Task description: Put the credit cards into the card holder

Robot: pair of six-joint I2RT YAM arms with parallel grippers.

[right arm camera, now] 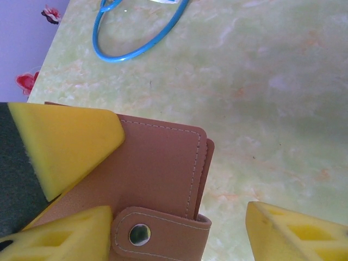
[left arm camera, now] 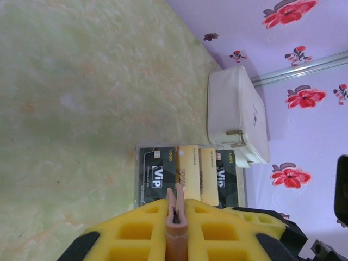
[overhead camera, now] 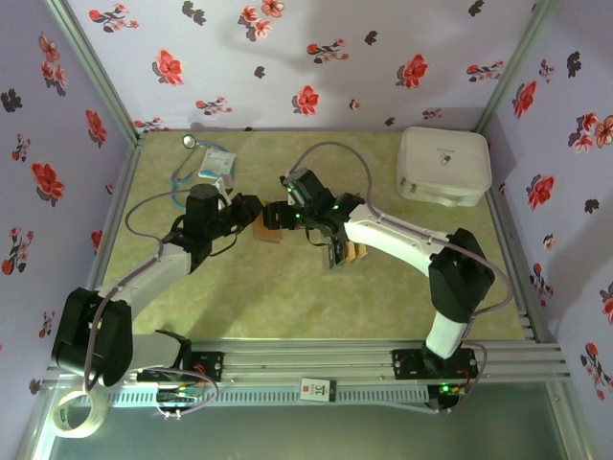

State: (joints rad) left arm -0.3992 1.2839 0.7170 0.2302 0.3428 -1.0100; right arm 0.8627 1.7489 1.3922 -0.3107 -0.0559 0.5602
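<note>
- Bench (overhead camera: 287, 297): card holder (overhead camera: 268, 233) at its middle.
- Credit cards (left arm camera: 187, 175): in a side-by-side row in a clear holder on the bench, right of the card holder and slightly nearer.
- Case (overhead camera: 443, 165): far right corner, behind the cards.
- Stethoscope (overhead camera: 190, 142): far left corner, with a packet (overhead camera: 217, 163) just beside it on the right.
- Tape roll (overhead camera: 81, 414): off the bench, at the near left corner.

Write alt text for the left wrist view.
Left gripper shut on the thin edge of the reddish-brown card holder. Beyond it, four credit cards sit in a row in a clear holder on the green table, black outermost, yellow between; a white case sits behind.
</note>
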